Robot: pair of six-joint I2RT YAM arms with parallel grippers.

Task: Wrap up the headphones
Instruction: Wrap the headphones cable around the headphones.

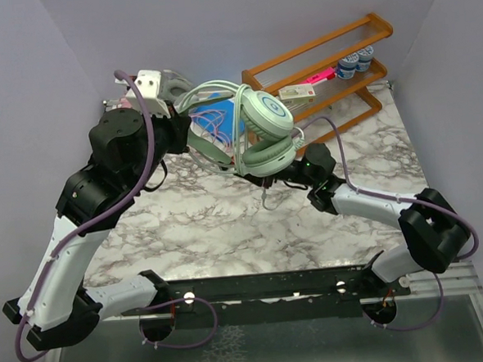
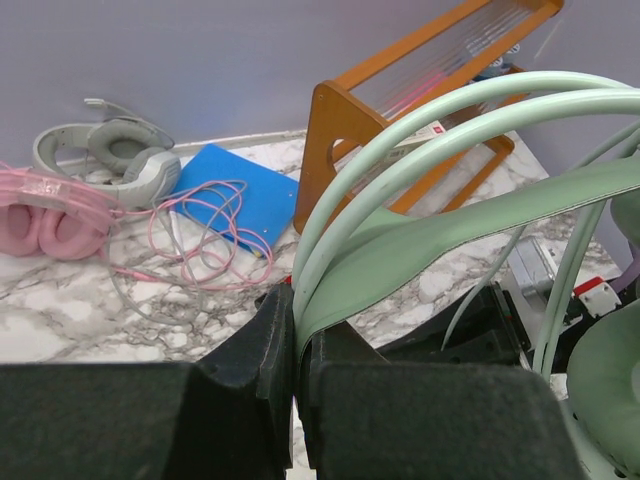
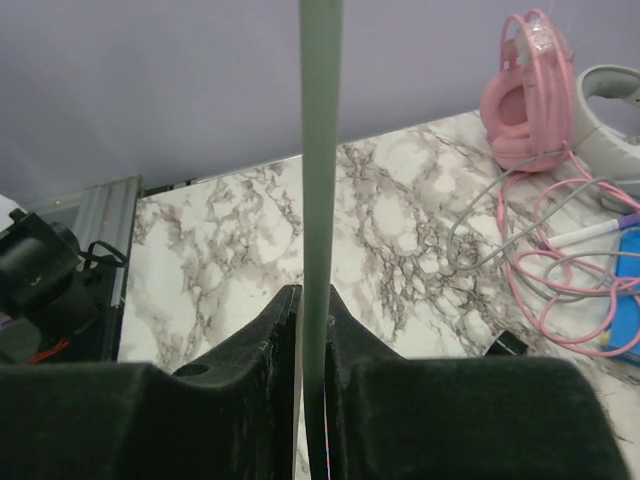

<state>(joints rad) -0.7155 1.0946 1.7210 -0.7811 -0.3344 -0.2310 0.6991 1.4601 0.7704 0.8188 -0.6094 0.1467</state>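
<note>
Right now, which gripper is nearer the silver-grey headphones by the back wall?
Left. The left gripper, clamped on the mint green headphones, sits close in front of the silver-grey headphones; the right gripper grips the mint cable farther out, near the table middle.

Black-and-white arms (image 1: 62,258), purple cables (image 1: 152,141)

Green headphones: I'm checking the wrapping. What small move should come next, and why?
Probably the right end effector should loop the cable it pinches once around the green headphones: the left end effector clamps their headband, and the cable runs taut.
</note>
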